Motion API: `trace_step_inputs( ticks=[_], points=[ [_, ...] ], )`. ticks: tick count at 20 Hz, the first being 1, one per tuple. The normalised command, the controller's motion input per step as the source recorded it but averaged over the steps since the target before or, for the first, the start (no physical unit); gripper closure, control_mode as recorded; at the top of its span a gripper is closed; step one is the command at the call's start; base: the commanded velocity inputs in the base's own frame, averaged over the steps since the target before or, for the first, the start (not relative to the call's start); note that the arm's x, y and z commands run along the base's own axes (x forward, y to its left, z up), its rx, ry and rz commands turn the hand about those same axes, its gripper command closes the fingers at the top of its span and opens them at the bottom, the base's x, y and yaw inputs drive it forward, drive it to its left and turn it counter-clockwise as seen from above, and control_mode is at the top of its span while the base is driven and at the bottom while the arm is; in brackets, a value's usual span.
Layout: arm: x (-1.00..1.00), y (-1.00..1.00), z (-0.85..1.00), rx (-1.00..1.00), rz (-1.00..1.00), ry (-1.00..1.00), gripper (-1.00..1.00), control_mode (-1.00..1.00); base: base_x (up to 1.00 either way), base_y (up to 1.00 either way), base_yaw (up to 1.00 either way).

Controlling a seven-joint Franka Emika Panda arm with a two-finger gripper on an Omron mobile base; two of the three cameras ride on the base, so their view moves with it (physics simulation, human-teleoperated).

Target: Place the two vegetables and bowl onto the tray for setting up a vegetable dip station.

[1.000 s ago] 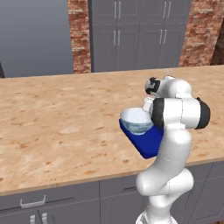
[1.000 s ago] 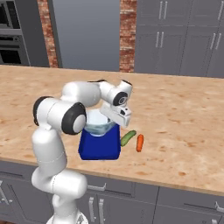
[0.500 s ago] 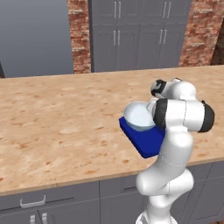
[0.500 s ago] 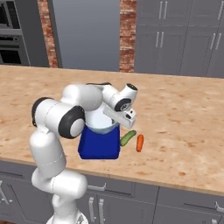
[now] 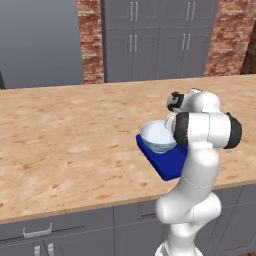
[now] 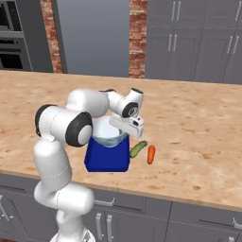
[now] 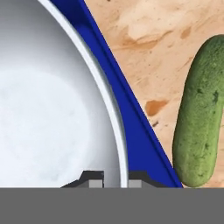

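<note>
Plainly, hand [image 7: 116, 183] pinches bowl [image 7: 48, 109] rim above tray [image 7: 131, 113].

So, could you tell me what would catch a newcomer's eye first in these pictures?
Probably the pale bowl on the deep-blue tray near the counter's front edge, with the gripper shut on the bowl's rim. Next, the green cucumber and orange carrot lying on the wooden counter beside the tray, not yet on it.
</note>
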Motion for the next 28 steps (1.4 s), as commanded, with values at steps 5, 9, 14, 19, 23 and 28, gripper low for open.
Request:
trace_step_inputs(
  ticks=[5,9,14,19,23,28],
  points=[
    [0.26,0.00,0.00,-0.01,0.00,0.00,1.00,-1.00,0.00,0.00,0.00],
    [0.23,0.00,0.00,-0.01,0.00,0.00,1.00,-1.00,0.00,0.00,0.00],
    [0.08,0.03,-0.03,0.00,0.00,0.00,-1.00,-1.00,0.00,0.00,0.00],
    [0.00,0.00,0.00,0.00,0.00,0.00,-1.00,-1.00,0.00,0.00,0.00],
    [-0.04,0.00,0.10,0.00,0.00,0.00,-1.00,-1.00,0.00,0.00,0.00],
    [-0.10,-0.26,0.32,0.00,0.00,0.00,-1.00,-1.00,0.00,0.00,0.00]
  ],
)
